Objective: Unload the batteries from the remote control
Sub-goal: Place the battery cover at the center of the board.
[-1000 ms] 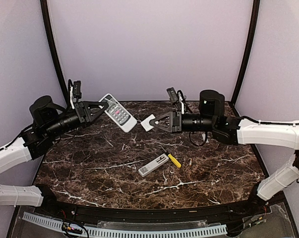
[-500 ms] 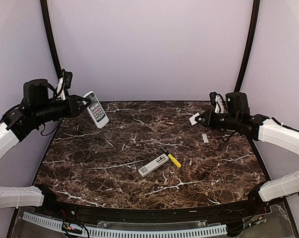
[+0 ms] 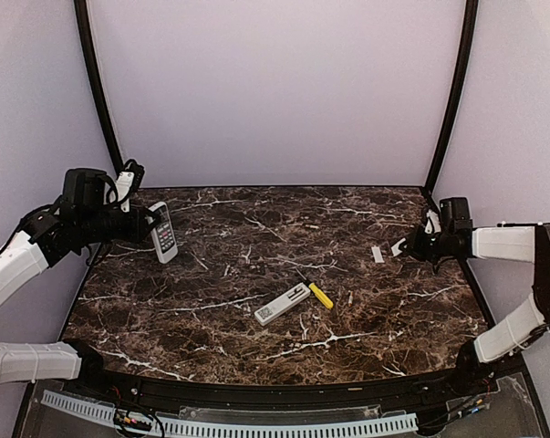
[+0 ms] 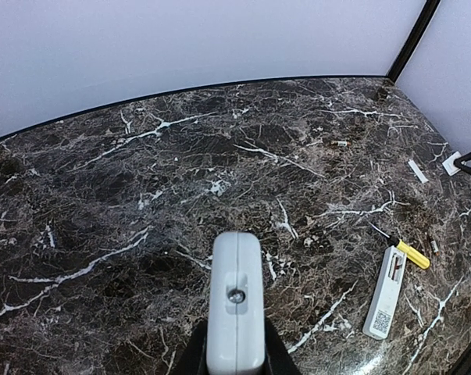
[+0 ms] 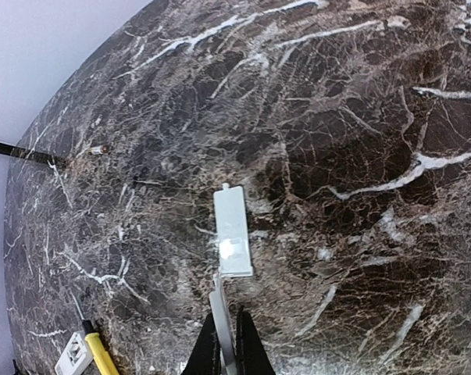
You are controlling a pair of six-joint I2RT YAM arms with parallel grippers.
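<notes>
Between the black fingers of the left gripper [image 4: 235,358] sat the remote control [image 4: 235,301], clamped by its near end. It was a smooth white plastic bar with rounded corners, and one small round screw hole showed on the side facing the wrist camera. From above, its grey keypad face with rows of small buttons was visible. Its long axis ran away from the gripper and tilted downward, the free end well above the left back part of the table [image 3: 211,338].

At the right edge, the right gripper [image 3: 409,245] was pinched fully together on a thin white panel [image 5: 222,301], which was flat and seen edge-on. Just beyond it a second white panel [image 5: 233,232], rectangular with a small tab, lay flat on the stone.

The tabletop was glossy dark brown marble with white veins. Near its middle lay a slim white second remote [image 3: 282,304], set diagonally, with a yellow-handled screwdriver [image 3: 316,293] just beside its far end. A small light stub [image 4: 432,244] lay near the screwdriver's handle, too small to say whether it was one of the batteries.

A broad stretch of marble separated the two grippers. Plain lavender walls stood close behind and at both sides.
</notes>
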